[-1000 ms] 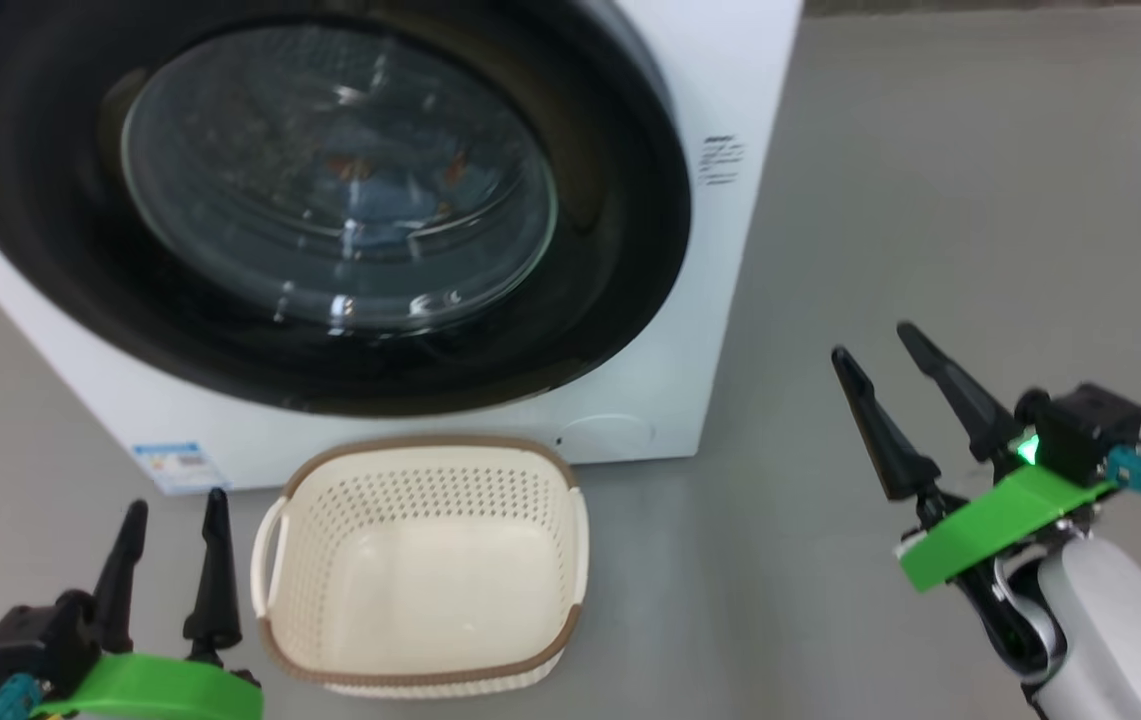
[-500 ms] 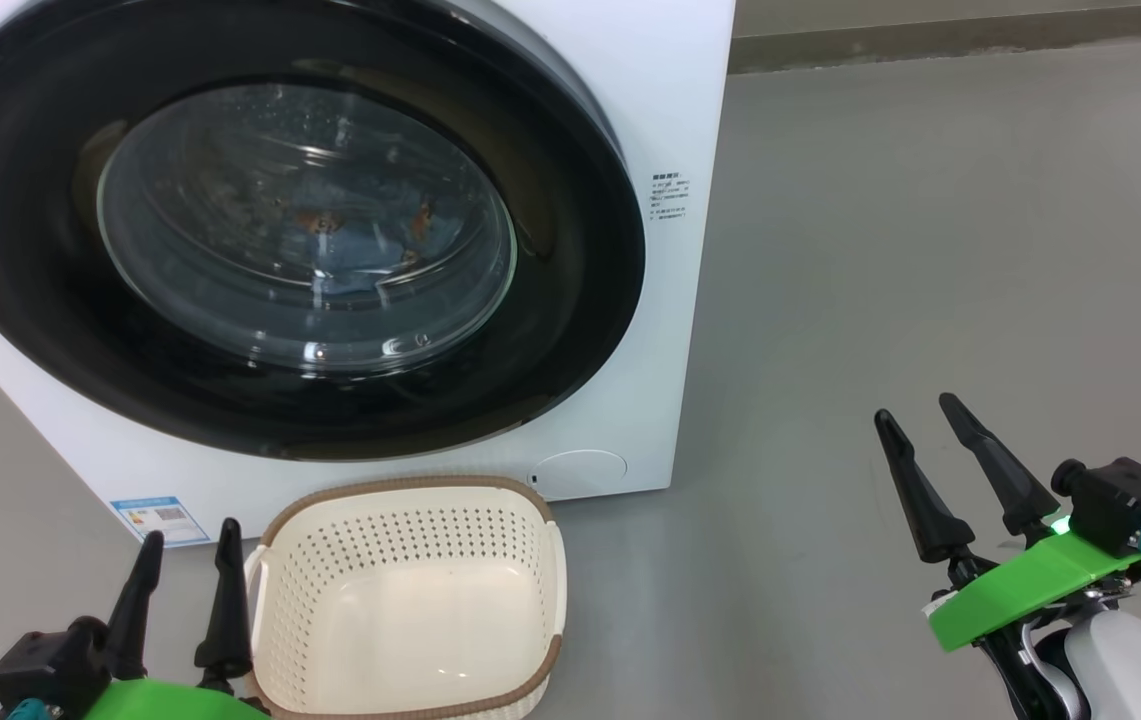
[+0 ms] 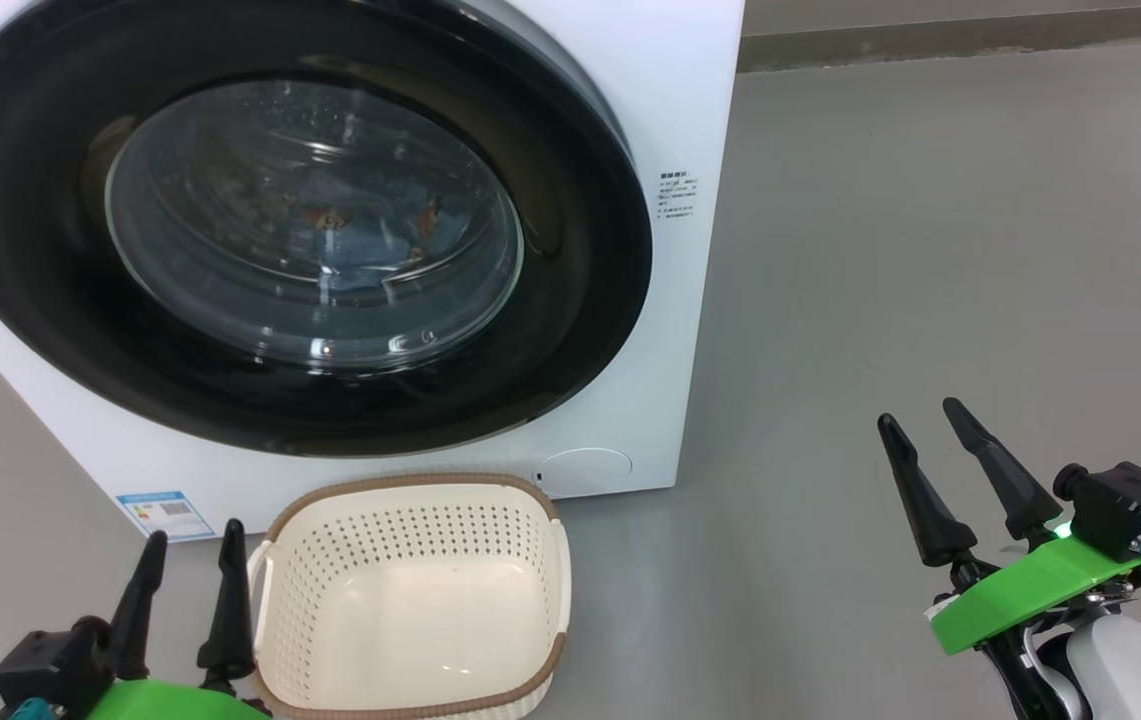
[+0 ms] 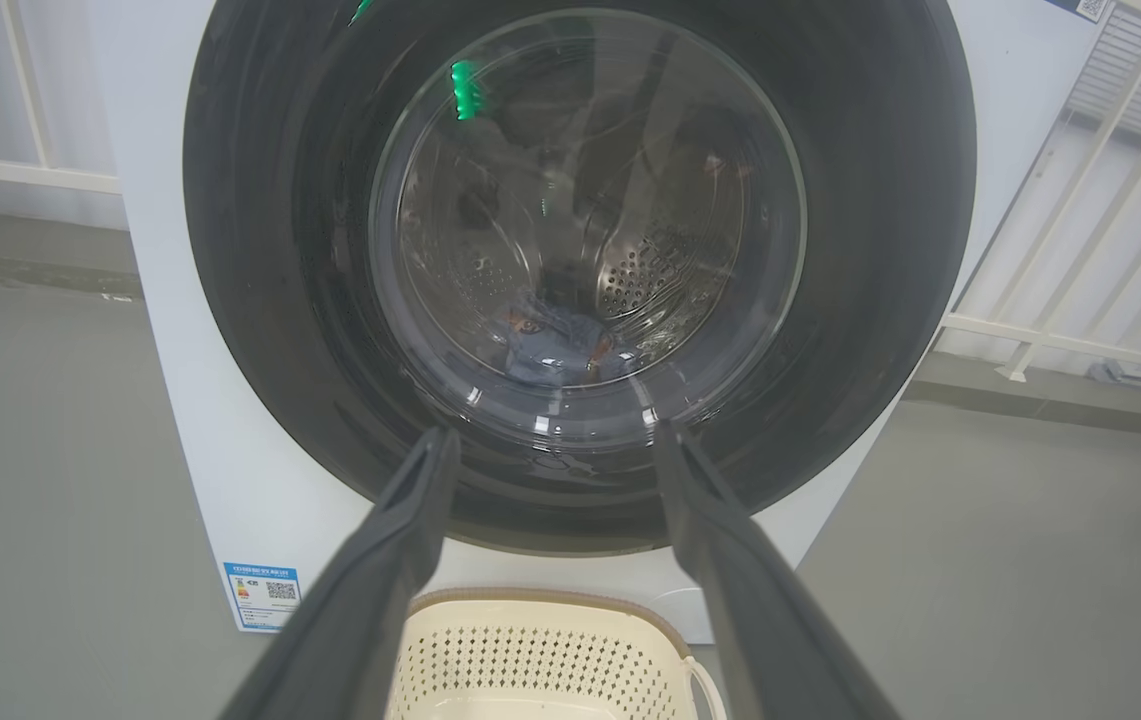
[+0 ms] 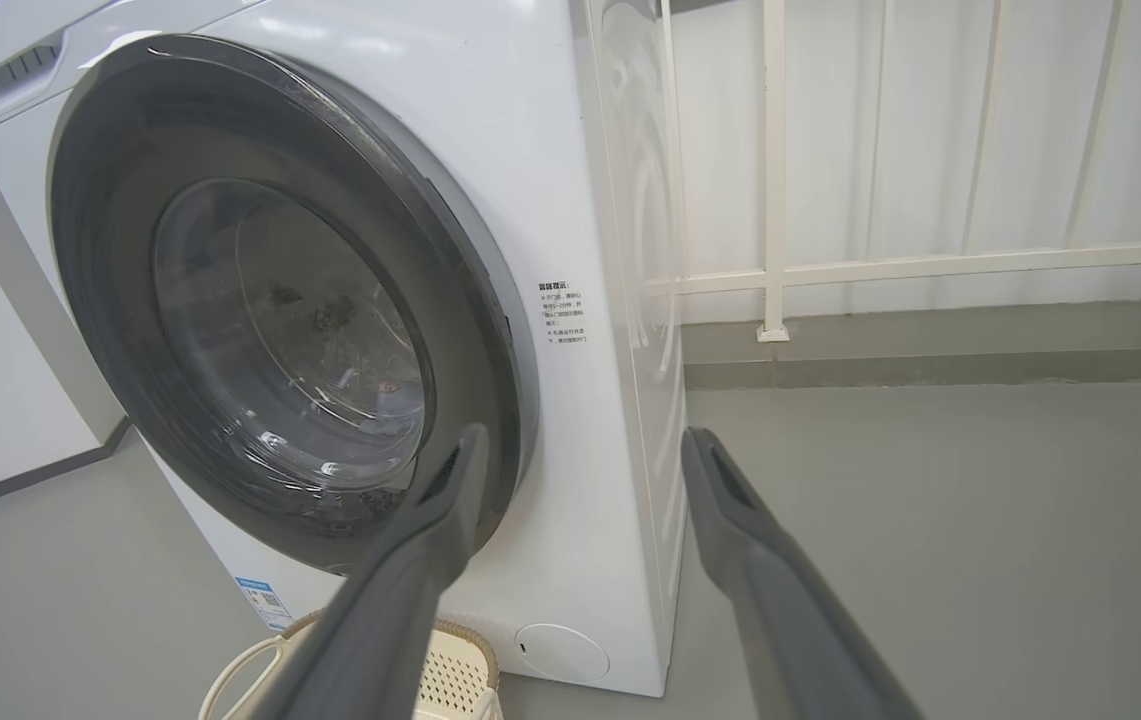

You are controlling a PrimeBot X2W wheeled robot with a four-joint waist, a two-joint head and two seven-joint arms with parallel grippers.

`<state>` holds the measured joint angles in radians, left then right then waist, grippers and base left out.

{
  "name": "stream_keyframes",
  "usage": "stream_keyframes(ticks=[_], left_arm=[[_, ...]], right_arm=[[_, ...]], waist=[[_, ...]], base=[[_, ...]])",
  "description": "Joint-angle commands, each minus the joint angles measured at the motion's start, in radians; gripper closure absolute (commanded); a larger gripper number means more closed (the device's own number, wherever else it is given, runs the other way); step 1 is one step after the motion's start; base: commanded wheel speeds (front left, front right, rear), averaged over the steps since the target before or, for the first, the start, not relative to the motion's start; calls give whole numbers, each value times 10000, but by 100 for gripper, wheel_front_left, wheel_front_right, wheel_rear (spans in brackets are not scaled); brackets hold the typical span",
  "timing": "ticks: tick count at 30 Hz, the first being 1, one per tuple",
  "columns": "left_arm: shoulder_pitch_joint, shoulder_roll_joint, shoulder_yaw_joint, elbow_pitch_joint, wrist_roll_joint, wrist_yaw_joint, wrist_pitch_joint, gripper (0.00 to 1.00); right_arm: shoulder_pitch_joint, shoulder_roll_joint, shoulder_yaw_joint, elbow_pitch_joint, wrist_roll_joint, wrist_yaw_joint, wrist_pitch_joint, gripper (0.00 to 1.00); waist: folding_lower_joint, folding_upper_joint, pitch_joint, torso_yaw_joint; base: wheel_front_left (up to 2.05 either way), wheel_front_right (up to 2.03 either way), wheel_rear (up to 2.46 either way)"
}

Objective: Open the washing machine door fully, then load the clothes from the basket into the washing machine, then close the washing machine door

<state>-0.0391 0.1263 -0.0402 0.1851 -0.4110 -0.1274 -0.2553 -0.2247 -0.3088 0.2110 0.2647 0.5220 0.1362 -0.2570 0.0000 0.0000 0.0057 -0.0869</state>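
While the washing machine door [image 3: 290, 230] stands shut, clothes [image 3: 370, 245] behind its glass, we list: left fingers [image 3: 227, 600] spread wide, holding nothing, just beside the basket [image 3: 410, 482]; right fingers [image 3: 915, 495] spread wide, touching nothing.

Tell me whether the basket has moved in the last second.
No. The basket keeps its place beside the blue label on the washing machine; the camera shifted.
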Motion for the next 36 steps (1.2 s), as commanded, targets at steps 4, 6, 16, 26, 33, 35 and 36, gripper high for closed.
stream_keyframes(ticks=[4, 6, 16, 26, 33, 35, 36], left_arm=[[-158, 244, 301, -233, -98, 73, -52, 0], [-150, 246, 293, -227, -98, 88, -53, 0], [-123, 274, 286, -222, -117, 136, -57, 0], [-96, 278, 237, -203, -133, 185, -45, 0], [44, -150, -49, 337, -375, 156, 129, 100], [33, -159, -22, 339, -564, 153, 191, 100], [30, -164, -10, 339, -660, 151, 221, 100]], right_arm=[[-104, -72, 173, -224, -120, -55, -48, 0], [-113, -61, 190, -220, -129, -55, -48, 0], [-107, -73, 285, -213, -148, -55, -48, 0], [-109, -66, 343, -179, -150, -55, -48, 0], [143, 200, 85, 303, 201, 0, 92, 100], [164, 233, 34, 290, 381, -1, 148, 100], [175, 250, 8, 284, 472, -1, 176, 100]], waist=[[0, 0, 15, 33], [0, 0, 11, 43], [0, 0, 16, 69], [0, 0, 23, 88], [4, 0, 20, 110], [14, 0, 9, 124], [16, 0, 4, 130]], base=[[0, 0, 0], [0, 0, 0], [0, 0, 0], [0, 0, 0], [0, 0, 0], [0, 0, 0], [0, 0, 0]])
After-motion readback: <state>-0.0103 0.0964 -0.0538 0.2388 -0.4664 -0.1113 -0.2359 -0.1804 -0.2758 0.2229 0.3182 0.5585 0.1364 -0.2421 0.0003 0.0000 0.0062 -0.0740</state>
